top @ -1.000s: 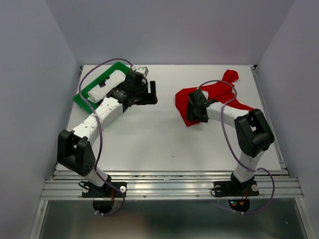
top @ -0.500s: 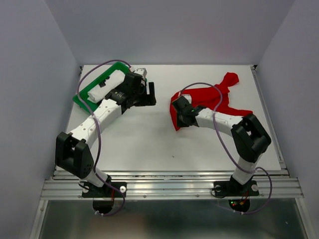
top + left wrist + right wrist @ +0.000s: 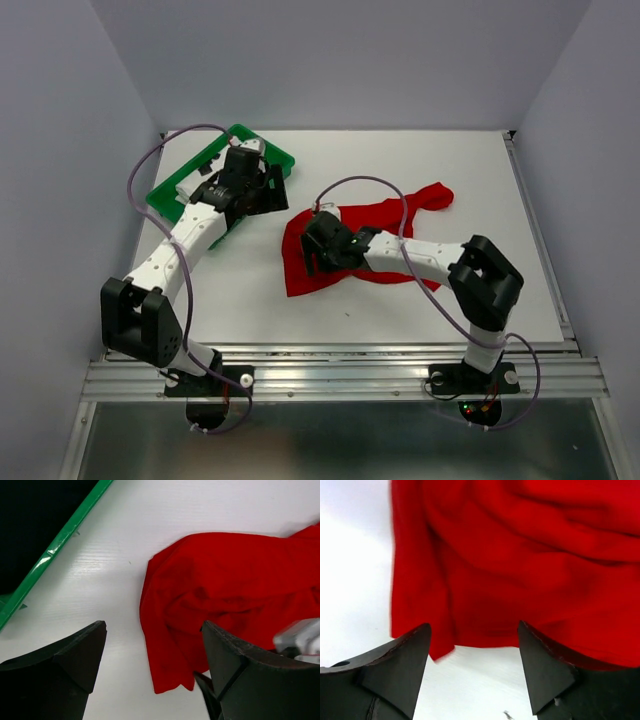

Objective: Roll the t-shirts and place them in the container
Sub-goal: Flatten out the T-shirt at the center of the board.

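Observation:
The red t-shirt [image 3: 375, 222] lies crumpled across the middle of the table, its left part hanging toward the near edge. My right gripper [image 3: 310, 260] rests low over that left part, open, with the shirt's hem [image 3: 485, 642] just ahead of its tips and nothing between them. My left gripper [image 3: 272, 190] hovers open above the table by the tray's right corner. The left wrist view shows the red t-shirt [image 3: 220, 590] ahead of its open gripper [image 3: 154, 622], apart from it. A folded white t-shirt shows in the tray.
A green tray [image 3: 262, 143] stands at the back left, with my left arm lying over most of it. Its rim [image 3: 55, 542] runs along the left of the left wrist view. Grey walls close in the table on three sides.
My right gripper dragged the red t-shirt left and nearer, toward the table's middle, closed briefly and now stands open. My left arm swung slightly left over the tray.

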### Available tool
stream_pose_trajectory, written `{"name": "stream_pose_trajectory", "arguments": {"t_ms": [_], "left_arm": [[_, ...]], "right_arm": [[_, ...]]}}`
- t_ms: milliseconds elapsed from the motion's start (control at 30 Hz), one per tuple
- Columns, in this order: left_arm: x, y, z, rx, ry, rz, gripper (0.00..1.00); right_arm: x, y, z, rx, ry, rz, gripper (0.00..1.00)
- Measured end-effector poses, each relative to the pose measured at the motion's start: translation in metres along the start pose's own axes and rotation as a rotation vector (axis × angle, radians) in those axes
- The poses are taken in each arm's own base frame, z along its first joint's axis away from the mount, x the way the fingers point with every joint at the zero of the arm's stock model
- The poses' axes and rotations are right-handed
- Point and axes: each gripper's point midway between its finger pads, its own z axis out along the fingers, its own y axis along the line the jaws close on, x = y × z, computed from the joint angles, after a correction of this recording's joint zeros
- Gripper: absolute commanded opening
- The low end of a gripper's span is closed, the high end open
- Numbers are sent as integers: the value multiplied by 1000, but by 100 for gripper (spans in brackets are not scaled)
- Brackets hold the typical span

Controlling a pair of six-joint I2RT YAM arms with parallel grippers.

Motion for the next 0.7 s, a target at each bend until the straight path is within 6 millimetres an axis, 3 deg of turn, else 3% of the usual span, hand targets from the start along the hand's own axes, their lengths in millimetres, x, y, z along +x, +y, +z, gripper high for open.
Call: {"name": "stream_pose_trajectory", "arguments": {"t_ms": [67,233,300,367,400,500,600,700], "left_arm": [[6,0,-3,8,6,-2,88],[44,-4,-9,46,61,-19,88],[66,-14,-10,67,94,-15,87],[90,-25,-13,88,133,-6,86],[104,-31,-14,98,158,-9,86],[136,-41,-17,114,218,-15,86],[161,-36,-14,92,264,-39,86],[179,-28,-12,64,304,-56,88]], "right_arm": [[-3,-13,-6,26,-16,12,79],[-19,-72,-48,94,-104,107,83],[-29,-106,-72,124,-161,182,83],[-33,-134,-85,149,-197,250,83],[-34,-158,-94,176,-220,304,83],[-24,-221,-108,269,-244,461,84],[2,-268,-114,339,-216,601,84],[28,-294,-116,371,-176,718,84]]}}
